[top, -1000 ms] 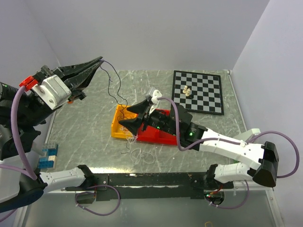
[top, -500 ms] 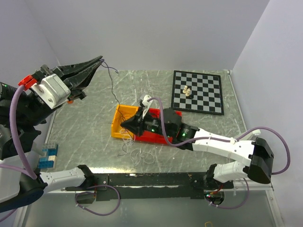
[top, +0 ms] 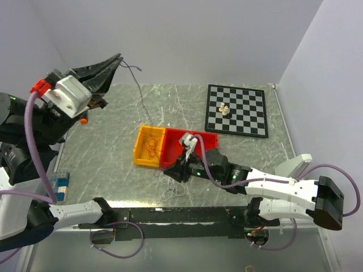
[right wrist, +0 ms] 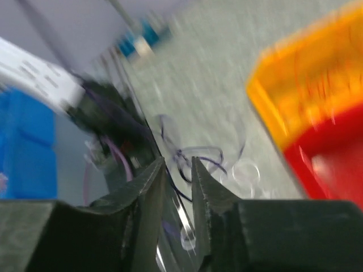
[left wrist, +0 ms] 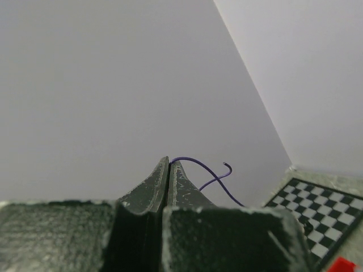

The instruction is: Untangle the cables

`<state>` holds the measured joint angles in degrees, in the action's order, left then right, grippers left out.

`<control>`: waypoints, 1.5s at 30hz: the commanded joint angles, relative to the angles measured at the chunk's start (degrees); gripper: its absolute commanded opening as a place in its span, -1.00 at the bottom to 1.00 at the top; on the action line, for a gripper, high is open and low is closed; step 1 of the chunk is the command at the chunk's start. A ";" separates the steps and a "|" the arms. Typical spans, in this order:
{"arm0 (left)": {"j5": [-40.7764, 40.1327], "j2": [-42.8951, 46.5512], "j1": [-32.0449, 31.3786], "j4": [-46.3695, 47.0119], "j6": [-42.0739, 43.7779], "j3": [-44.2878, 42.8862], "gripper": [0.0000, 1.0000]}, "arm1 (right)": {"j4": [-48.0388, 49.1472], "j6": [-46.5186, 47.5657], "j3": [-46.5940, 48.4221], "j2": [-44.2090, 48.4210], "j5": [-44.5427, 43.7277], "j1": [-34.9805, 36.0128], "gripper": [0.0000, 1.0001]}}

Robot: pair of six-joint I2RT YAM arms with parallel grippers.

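My left gripper [top: 118, 57] is raised high at the far left, shut on one end of a dark purple cable [top: 135, 67] that trails down toward the table. In the left wrist view the cable [left wrist: 199, 167] curls out from my pinched tips [left wrist: 169, 162]. A loose clump of white and purple cables [top: 170, 185] lies on the table in front of the bins. My right gripper [top: 173, 172] is well above it, jaws a narrow gap apart [right wrist: 178, 162], with the purple and white loops [right wrist: 199, 160] just beyond the tips. An orange cable [top: 151, 145] sits in the yellow bin [top: 138, 152].
A red bin [top: 207, 139] adjoins the yellow one mid-table. A chessboard [top: 244, 116] with a few pieces [top: 224, 109] lies at the back right. Blue blocks [top: 58, 187] sit at the left edge. The arms' base rail [top: 181, 215] runs along the near edge.
My right gripper swung from over the bins toward the near edge, down toward the loose clump, its jaws narrowing. The left gripper rose slightly, drawing the purple cable up.
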<state>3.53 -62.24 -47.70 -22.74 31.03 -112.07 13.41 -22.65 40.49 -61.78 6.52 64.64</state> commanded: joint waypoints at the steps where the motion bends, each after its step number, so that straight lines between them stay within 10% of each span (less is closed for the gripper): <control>1: -3.35 0.63 -0.20 7.45 0.79 -0.87 -0.98 | -5.85 -2.83 -6.02 4.64 -2.48 0.49 -0.27; 17: -3.35 -2.27 -0.11 11.49 0.35 -4.03 -0.98 | -17.98 -6.08 -14.64 13.08 -6.26 0.57 -0.68; 22: -2.57 -3.24 -0.20 12.46 1.05 -5.17 -0.99 | -13.76 -3.72 -13.43 8.88 -3.72 0.57 0.03; 31: -2.56 -2.36 -0.20 13.69 4.13 -4.56 -0.98 | 3.89 5.25 -4.56 -9.39 -1.87 1.54 0.65; 38: -2.48 -1.48 -0.20 13.25 4.92 -4.38 -0.99 | 5.05 5.96 6.70 -26.09 -2.39 1.54 0.45; 45: -3.35 0.89 -0.20 14.83 6.32 -1.93 -0.98 | 4.08 3.59 3.64 -29.10 -3.36 1.54 -0.24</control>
<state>1.52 -63.00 -47.72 -11.16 35.99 -114.89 15.53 -18.20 46.81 -91.79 3.92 65.76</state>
